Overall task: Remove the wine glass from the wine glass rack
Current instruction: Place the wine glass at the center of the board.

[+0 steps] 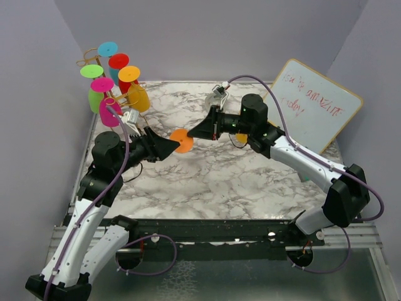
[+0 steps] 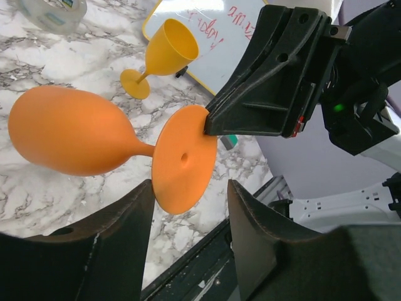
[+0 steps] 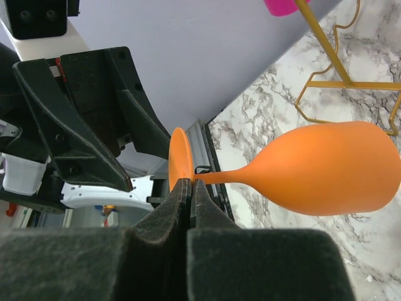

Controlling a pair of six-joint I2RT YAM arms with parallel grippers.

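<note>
Right tool is pinched shut on the glass, right at the rim of the foot. I've got it upside down in mid-air over the counter, well apart from the rack, so the lift-off itself looks done.

Left tool is facing it, jaws about half open, one finger on each side of the foot's rim. Whether either pad already touches that rim I can't tell from the wrist view. I read this as a hand-over, right to left.

Doing it well, as I see it:
- Those fingers would close across the disc's edge, a thin round rim that could squirt out sideways, so I want the disc centred between the pads before I squeeze.
- I'd keep the right tool's grip until the left one is firmly seated. If I let go early the bowl's weight will pull the glass down.
- The two tools sit very near each other at the foot, so I'd watch for finger-on-finger contact.
- A yellow glass stands on the counter beyond, and I'd keep the bowl from swinging that way.
</note>
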